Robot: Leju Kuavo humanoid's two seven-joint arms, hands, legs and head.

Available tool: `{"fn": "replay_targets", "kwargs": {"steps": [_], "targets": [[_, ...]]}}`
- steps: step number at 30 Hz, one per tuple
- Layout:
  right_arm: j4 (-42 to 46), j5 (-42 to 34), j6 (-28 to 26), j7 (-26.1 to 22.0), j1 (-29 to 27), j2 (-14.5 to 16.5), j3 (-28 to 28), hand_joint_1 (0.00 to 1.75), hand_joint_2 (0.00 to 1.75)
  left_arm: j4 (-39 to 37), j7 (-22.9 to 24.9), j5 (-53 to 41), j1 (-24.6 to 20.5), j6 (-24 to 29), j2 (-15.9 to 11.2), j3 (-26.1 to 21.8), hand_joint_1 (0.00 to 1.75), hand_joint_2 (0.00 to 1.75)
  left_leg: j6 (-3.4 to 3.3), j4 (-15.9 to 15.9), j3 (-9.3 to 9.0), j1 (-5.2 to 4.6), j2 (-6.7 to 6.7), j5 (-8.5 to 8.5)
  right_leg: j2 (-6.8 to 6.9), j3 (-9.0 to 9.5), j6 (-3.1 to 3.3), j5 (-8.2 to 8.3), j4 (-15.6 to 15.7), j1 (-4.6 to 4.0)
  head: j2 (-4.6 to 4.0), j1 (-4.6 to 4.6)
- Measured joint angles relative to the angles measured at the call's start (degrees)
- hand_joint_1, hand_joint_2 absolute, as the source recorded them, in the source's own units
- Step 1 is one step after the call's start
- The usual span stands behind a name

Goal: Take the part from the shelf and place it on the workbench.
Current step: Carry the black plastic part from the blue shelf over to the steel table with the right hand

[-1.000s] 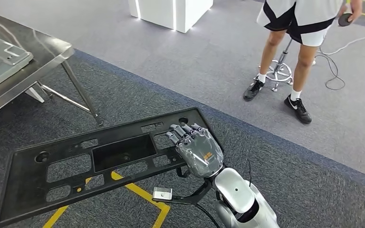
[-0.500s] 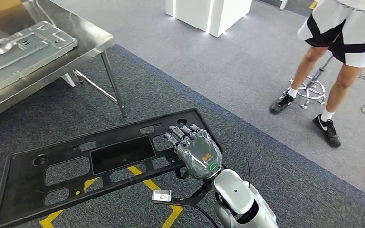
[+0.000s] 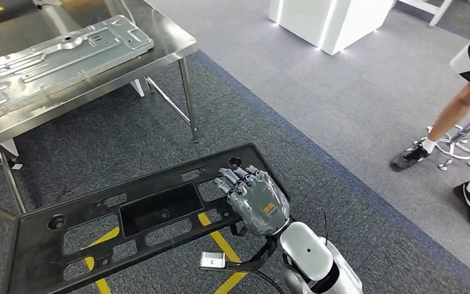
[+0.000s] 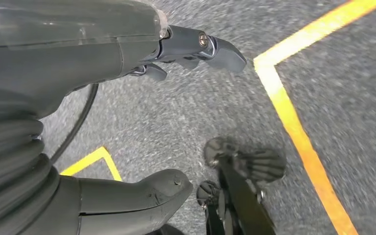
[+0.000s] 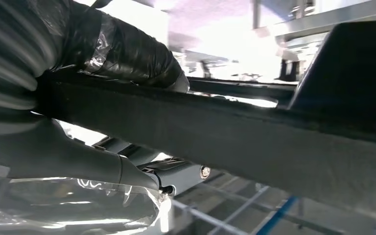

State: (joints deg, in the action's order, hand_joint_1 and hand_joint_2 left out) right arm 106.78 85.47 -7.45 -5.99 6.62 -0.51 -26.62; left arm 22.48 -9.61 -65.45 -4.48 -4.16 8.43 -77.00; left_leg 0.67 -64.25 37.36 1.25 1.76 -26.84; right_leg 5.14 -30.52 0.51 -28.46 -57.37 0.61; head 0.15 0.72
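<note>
A steel table (image 3: 159,52) on slanted metal legs is seen at the upper left of the head view, and a pressed grey metal panel (image 3: 55,58) is laid flat on its top. Below the table, dark speckled carpet (image 3: 128,135) is spread, marked with yellow tape lines (image 3: 217,242). Beyond the table's far corner, lighter grey carpet (image 3: 318,104) is laid, divided from the dark carpet by a blue border strip. A white block (image 3: 330,21) with lit seams is stood well beyond the table. Far to the table's right, a person's legs (image 3: 459,122) in dark shoes are seen beside a chrome stool base (image 3: 459,147).
</note>
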Motion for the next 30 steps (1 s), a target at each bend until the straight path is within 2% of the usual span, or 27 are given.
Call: {"fn": "replay_targets", "kwargs": {"steps": [1,2,3,5,6,8,9,10,11,12,13,14,16,17,18,19,20,21,22,23,24,25,26,27,28,29,30], "targets": [[-0.08,0.24,-0.04,0.27,0.07,0.20,-0.33,1.75,1.75,-0.03,0.13,0.03,-0.05,0.10,0.05,-0.01,0.00,1.75,-0.26,2.93,-1.53,-0.13,0.88,0.81,0.69,0.04,-0.38,-0.38,-0.39,-0.11,0.00,0.01],[-0.15,0.40,-0.14,0.53,0.13,0.36,-0.61,1.75,1.75,-0.05,0.23,0.03,-0.09,0.16,0.10,-0.01,0.00,1.75,-0.62,4.49,-2.30,-0.30,1.39,0.99,1.30,0.10,-0.73,-0.67,-0.65,-0.24,0.00,0.02],[-0.21,0.50,-0.27,0.73,0.18,0.44,-0.83,1.75,1.75,-0.08,0.29,0.02,-0.10,0.20,0.15,-0.02,0.00,1.75,-1.07,4.68,-2.31,-0.51,1.33,0.72,1.84,0.20,-1.07,-0.84,-0.71,-0.39,0.00,0.03],[-0.42,0.60,-0.57,1.06,0.23,0.50,-1.12,1.75,1.75,-0.10,0.36,0.01,0.11,0.23,0.20,-0.04,0.00,1.75,-1.77,4.84,-2.28,-0.47,0.07,0.91,2.49,0.56,-1.69,-1.15,-0.74,-0.33,0.00,0.03],[-0.54,0.64,-0.76,1.17,0.21,0.51,-1.20,1.75,1.75,-0.10,0.36,-0.01,0.21,0.22,0.26,-0.04,0.00,1.75,-2.10,4.95,-2.35,-0.37,-0.53,0.98,1.60,0.57,-2.00,-1.64,-1.18,-0.16,0.00,0.03],[-0.67,0.70,-1.20,1.28,0.11,0.50,-1.25,1.75,1.75,-0.10,0.28,-0.09,0.18,0.20,0.38,-0.05,0.00,1.75,-2.75,5.18,-2.43,-0.12,-1.70,1.19,-1.85,-1.11,-2.44,-4.34,-5.17,0.17,0.00,0.03],[-0.69,0.70,-1.37,1.30,0.00,0.48,-1.25,1.75,1.75,-0.10,0.23,-0.13,0.08,0.19,0.42,-0.05,0.00,1.75,-2.95,5.18,-2.36,-0.14,-2.27,1.22,-3.55,-2.85,-2.50,-6.21,-8.72,0.23,0.00,0.04],[-0.71,0.69,-1.46,1.31,-0.14,0.45,-1.25,1.75,1.75,-0.10,0.20,-0.16,0.00,0.18,0.43,-0.05,0.00,1.75,-3.11,5.18,-2.29,-0.19,-2.96,1.25,-4.39,-4.97,-2.50,-7.93,-12.76,0.22,0.00,0.04],[-0.76,0.69,-1.48,1.33,-0.29,0.42,-1.25,1.75,1.75,-0.10,0.19,-0.17,-0.05,0.17,0.43,-0.05,0.00,1.75,-3.17,5.17,-2.26,-0.25,-3.72,1.26,-4.72,-6.71,-2.47,-8.79,-15.88,0.20,0.00,0.04],[-0.82,0.69,-1.49,1.34,-0.40,0.40,-1.25,1.75,1.75,-0.10,0.19,-0.18,-0.02,0.16,0.43,-0.05,0.00,1.75,-3.19,5.16,-2.26,-0.30,-4.52,1.27,-4.85,-7.70,-2.38,-8.61,-17.34,0.18,0.00,0.04],[-0.90,0.70,-1.49,1.34,-0.46,0.39,-1.25,1.75,1.75,-0.10,0.19,-0.19,0.03,0.16,0.44,-0.05,0.00,1.75,-3.19,5.14,-2.30,-0.34,-5.39,1.28,-4.97,-7.68,-2.21,-7.31,-16.65,0.16,0.00,0.04],[-0.97,0.71,-1.49,1.34,-0.49,0.37,-1.25,1.75,1.75,-0.10,0.19,-0.19,0.08,0.16,0.47,-0.05,0.00,1.75,-3.15,5.12,-2.36,-0.34,-6.26,1.31,-5.37,-6.50,-1.95,-5.07,-13.66,0.15,0.00,0.04],[-1.05,0.71,-1.51,1.34,-0.49,0.37,-1.25,1.75,1.75,-0.11,0.19,-0.19,0.07,0.14,0.65,-0.05,0.00,1.75,-2.91,5.01,-2.27,-0.33,-7.87,1.41,-8.45,-3.31,-1.25,-1.05,-5.90,0.24,0.00,0.03],[-1.06,0.71,-1.55,1.34,-0.49,0.37,-1.25,1.75,1.75,-0.11,0.19,-0.19,-0.01,0.12,0.74,-0.05,0.00,1.75,-2.64,4.97,-2.08,-0.26,-8.61,1.53,-9.95,-2.21,-1.02,-0.06,-3.16,0.27,0.00,0.03],[-1.06,0.71,-1.60,1.34,-0.51,0.37,-1.24,1.75,1.75,-0.12,0.19,-0.19,-0.06,0.11,0.82,-0.05,0.00,1.75,-2.30,4.98,-1.82,-0.12,-9.28,1.67,-11.03,-1.73,-0.85,0.14,-1.82,0.22,0.00,0.03],[-1.07,0.71,-1.65,1.35,-0.53,0.37,-1.24,1.75,1.75,-0.12,0.19,-0.20,-0.05,0.11,0.85,-0.05,0.00,1.75,-1.86,5.07,-1.59,0.01,-10.02,1.86,-11.05,-1.60,-0.73,0.04,-1.41,0.13,0.00,0.03],[-1.08,0.71,-1.70,1.36,-0.53,0.36,-1.23,1.75,1.75,-0.11,0.18,-0.26,0.03,0.09,0.81,-0.05,0.00,1.75,-1.41,5.29,-1.39,0.14,-10.74,2.07,-10.29,-1.47,-0.59,0.14,-1.17,0.13,0.00,0.04],[-1.08,0.71,-1.72,1.36,-0.54,0.36,-1.22,1.75,1.75,-0.10,0.14,-0.35,0.15,0.06,0.78,-0.04,0.00,1.75,-1.10,5.24,-1.25,0.13,-10.30,2.06,-9.49,-1.25,-0.36,0.33,-0.78,0.20,0.00,0.04],[-1.04,0.71,-1.80,1.35,-0.58,0.36,-1.21,1.75,1.75,-0.10,0.10,-0.47,0.24,-0.02,0.76,-0.04,0.00,1.75,-0.89,4.62,-0.91,-0.04,-8.84,1.60,-8.62,-0.99,-0.05,0.54,-0.33,0.33,0.00,0.03],[-0.93,0.69,-1.93,1.34,-0.68,0.33,-1.14,1.75,1.75,-0.09,0.03,-0.62,0.21,-0.14,0.74,-0.02,0.00,1.75,-0.76,2.86,-0.08,-0.21,-6.75,0.46,-7.64,-0.76,0.23,0.72,0.11,0.45,0.00,0.03],[-0.77,0.60,-2.13,1.34,-0.87,0.23,-0.98,1.75,1.75,-0.10,-0.04,-0.78,0.13,-0.25,0.75,0.01,0.00,1.75,-0.70,0.00,1.20,-0.24,-4.38,-1.22,-6.63,-0.60,0.42,0.77,0.30,0.37,0.00,0.02],[-0.53,0.43,-2.36,1.32,-1.16,0.04,-0.73,1.75,1.75,-0.10,-0.09,-0.92,0.01,-0.36,0.73,0.05,0.00,1.75,-0.54,-3.61,2.92,-0.22,-2.94,-3.11,-5.59,-0.55,0.59,0.72,0.33,0.26,0.00,0.01],[-0.26,0.21,-2.59,1.25,-1.49,-0.25,-0.40,1.75,1.75,-0.10,-0.14,-1.04,-0.09,-0.43,0.70,0.09,0.00,1.75,-0.36,-7.12,4.54,-0.10,-2.33,-4.59,-4.49,-0.55,0.63,0.63,0.28,0.16,0.00,0.02],[0.03,-0.06,-2.79,1.14,-1.83,-0.60,-0.03,1.75,1.75,-0.10,-0.16,-1.09,-0.10,-0.46,0.64,0.11,0.00,1.75,-0.20,-9.27,5.45,-0.03,-2.13,-5.16,-3.46,-0.54,0.64,0.52,0.21,0.11,0.00,0.01],[0.36,-0.30,-2.92,0.99,-2.15,-0.95,0.32,1.75,1.75,-0.10,-0.15,-1.05,-0.04,-0.47,0.55,0.12,0.00,1.75,-0.07,-9.36,5.27,0.01,-2.00,-4.68,-2.48,-0.53,0.57,0.37,0.12,0.09,0.00,0.01],[0.71,-0.50,-3.01,0.80,-2.39,-1.25,0.65,1.75,1.75,-0.11,-0.13,-0.94,0.06,-0.45,0.43,0.11,0.00,1.75,0.00,-7.18,3.89,0.02,-1.71,-3.26,-1.63,-0.49,0.45,0.18,-0.03,0.09,0.00,0.01],[1.07,-0.64,-3.02,0.64,-2.55,-1.51,0.93,1.75,1.75,-0.11,-0.08,-0.82,0.13,-0.39,0.30,0.11,0.00,1.75,-0.02,-3.26,1.62,0.02,-0.86,-1.53,-0.88,-0.41,0.27,-0.06,-0.26,0.09,0.00,0.00]]}}
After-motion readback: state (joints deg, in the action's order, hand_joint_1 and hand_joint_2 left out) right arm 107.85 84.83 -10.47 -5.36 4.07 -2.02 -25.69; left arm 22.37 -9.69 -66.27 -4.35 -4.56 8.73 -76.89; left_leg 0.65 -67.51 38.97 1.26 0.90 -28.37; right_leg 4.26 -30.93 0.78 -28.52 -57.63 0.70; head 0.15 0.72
